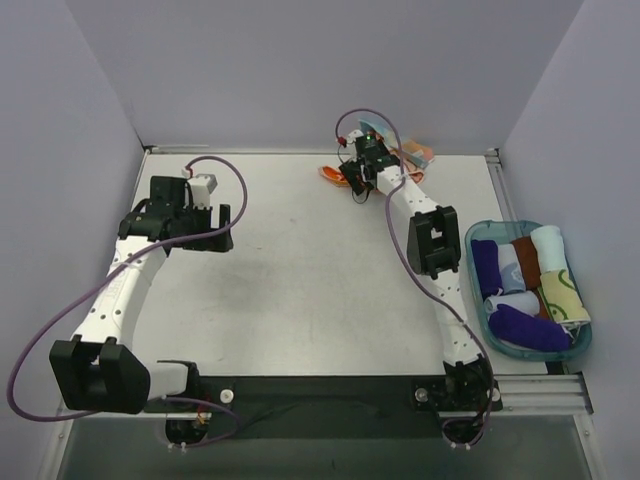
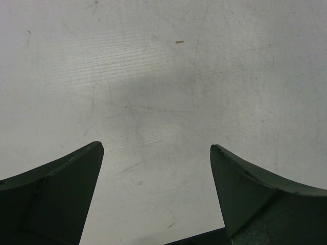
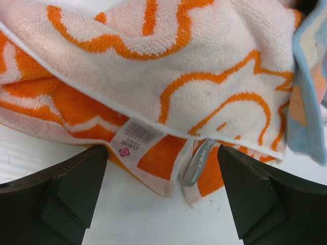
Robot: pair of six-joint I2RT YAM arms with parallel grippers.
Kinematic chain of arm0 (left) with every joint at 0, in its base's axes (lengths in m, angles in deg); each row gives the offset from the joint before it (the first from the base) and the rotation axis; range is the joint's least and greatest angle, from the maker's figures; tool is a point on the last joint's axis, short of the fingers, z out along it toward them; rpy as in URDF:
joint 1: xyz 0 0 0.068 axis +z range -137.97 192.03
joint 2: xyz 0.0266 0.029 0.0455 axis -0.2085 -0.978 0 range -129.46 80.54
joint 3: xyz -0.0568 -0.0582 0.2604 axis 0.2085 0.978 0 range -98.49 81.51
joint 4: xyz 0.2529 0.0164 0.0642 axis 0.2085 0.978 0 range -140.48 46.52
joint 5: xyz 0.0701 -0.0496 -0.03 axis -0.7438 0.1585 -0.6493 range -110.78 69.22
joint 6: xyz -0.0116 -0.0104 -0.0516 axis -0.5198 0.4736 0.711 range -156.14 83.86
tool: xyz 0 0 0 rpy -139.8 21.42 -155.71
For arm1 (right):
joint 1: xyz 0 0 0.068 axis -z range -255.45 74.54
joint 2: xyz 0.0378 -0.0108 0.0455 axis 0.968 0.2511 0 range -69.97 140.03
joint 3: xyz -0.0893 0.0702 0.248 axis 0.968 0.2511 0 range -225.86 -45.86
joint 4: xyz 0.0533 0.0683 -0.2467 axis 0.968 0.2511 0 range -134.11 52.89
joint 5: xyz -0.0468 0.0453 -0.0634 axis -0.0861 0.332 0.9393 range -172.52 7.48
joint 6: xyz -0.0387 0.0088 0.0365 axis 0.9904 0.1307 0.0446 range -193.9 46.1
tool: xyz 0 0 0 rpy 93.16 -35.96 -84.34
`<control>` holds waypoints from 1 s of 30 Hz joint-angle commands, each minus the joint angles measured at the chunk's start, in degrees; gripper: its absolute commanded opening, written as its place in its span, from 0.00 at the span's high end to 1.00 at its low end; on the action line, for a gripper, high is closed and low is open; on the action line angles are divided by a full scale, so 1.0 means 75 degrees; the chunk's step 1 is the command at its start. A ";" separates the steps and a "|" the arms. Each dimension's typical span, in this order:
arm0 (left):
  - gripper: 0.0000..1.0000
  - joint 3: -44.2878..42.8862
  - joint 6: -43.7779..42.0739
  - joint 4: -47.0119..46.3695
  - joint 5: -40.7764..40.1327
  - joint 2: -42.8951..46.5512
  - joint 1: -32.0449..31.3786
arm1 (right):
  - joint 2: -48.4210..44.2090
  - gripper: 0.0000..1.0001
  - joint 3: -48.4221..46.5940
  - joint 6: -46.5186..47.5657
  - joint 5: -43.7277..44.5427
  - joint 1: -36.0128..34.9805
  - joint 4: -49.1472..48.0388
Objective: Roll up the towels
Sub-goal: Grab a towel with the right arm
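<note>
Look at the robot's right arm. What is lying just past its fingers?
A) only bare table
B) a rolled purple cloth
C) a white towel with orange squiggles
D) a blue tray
C: the right wrist view shows the white towel with orange prints bunched on the table just beyond the open right fingers, which are not gripping it.
</note>
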 commanded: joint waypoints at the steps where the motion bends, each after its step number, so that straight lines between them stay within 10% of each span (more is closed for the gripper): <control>1: 0.03 -0.0389 0.0114 -0.0229 0.0141 -0.0026 0.0001 | 0.0549 0.08 -0.0379 0.0610 0.0285 -0.0074 -0.0195; 7: 0.03 -0.0552 0.0137 -0.0182 0.0024 -0.0143 0.0013 | 0.0550 0.64 -0.0462 0.0811 -0.0102 -0.0133 0.0016; 8: 0.03 -0.0600 0.0137 -0.0159 0.0023 -0.0155 0.0001 | 0.0539 0.97 -0.0451 0.0741 -0.0067 -0.0132 0.0028; 30: 0.03 -0.1256 0.0336 -0.0030 0.0504 -0.0015 0.0200 | -0.3996 1.00 -0.0064 -0.0876 -0.1344 -0.0191 0.1574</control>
